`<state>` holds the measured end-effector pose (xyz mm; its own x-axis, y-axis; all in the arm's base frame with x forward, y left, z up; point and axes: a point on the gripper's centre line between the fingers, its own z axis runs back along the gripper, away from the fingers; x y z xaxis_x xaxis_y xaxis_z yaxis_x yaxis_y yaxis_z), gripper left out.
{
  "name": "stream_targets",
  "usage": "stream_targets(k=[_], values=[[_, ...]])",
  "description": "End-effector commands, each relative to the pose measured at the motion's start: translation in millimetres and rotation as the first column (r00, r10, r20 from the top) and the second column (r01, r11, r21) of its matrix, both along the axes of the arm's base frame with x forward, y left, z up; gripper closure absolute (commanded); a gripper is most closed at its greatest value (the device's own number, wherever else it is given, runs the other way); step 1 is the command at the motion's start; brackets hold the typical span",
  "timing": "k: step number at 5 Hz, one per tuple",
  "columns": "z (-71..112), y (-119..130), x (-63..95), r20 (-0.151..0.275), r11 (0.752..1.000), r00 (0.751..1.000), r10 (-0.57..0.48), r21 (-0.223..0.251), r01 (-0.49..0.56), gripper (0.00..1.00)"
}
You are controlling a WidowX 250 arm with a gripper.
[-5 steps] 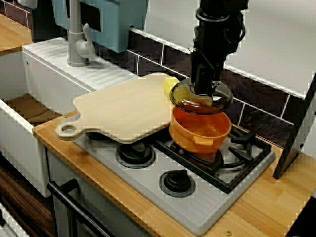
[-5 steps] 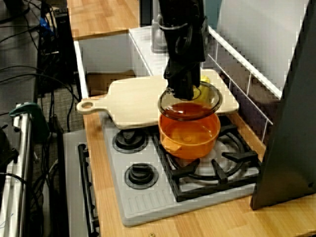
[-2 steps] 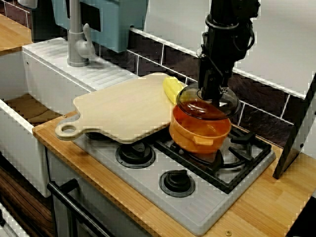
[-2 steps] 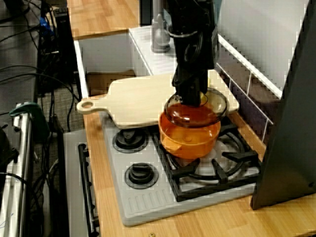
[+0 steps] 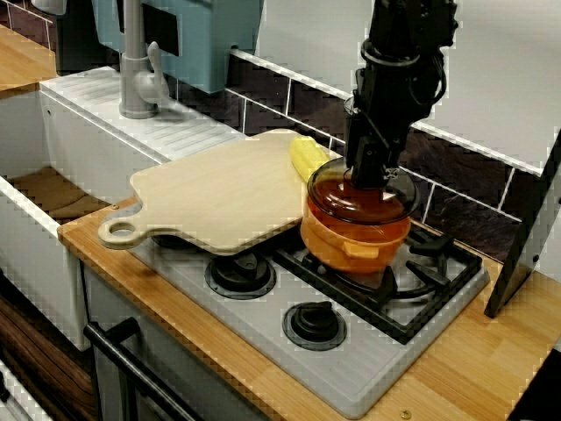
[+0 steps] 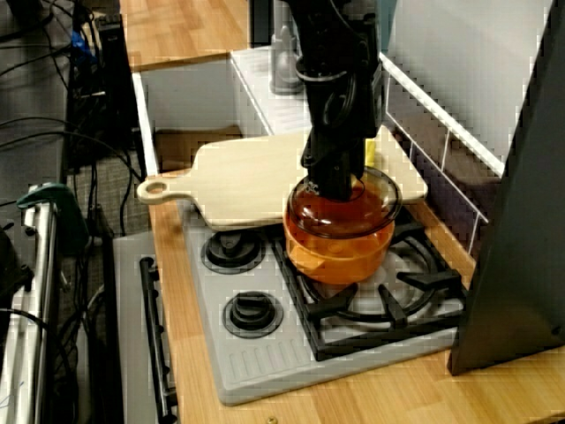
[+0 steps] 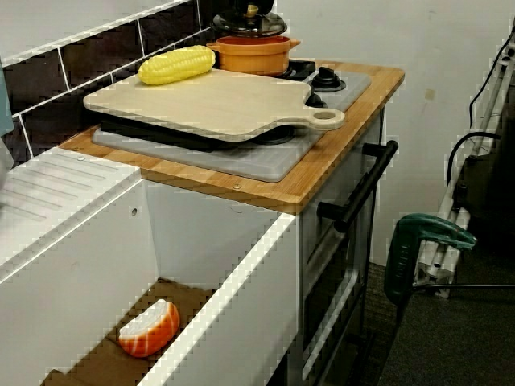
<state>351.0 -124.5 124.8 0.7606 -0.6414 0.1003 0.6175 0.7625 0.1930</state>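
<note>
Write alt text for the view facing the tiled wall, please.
A black robot arm's gripper meets the top of a glass lid held just above an orange pot on the stove. A corn cob lies on the wooden board alongside.

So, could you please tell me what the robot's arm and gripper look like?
The arm is black throughout, a chunky, roughly cylindrical column. Black cables loop loosely down its sides, and a thin pale band rings it higher up. The gripper is black too and narrower than the arm. Its fingers are too dark to make out.
</note>
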Motion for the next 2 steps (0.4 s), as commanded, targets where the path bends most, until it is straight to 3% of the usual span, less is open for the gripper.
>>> stream_targets(k=[1, 2], values=[[11.1, 2.1, -5.5, 0.032, 1.000, 0.999, -0.017, -0.005, 0.017, 1.00], [13.8, 2.1, -7.9, 0.031, 1.000, 0.999, -0.021, -0.010, 0.021, 1.00]])
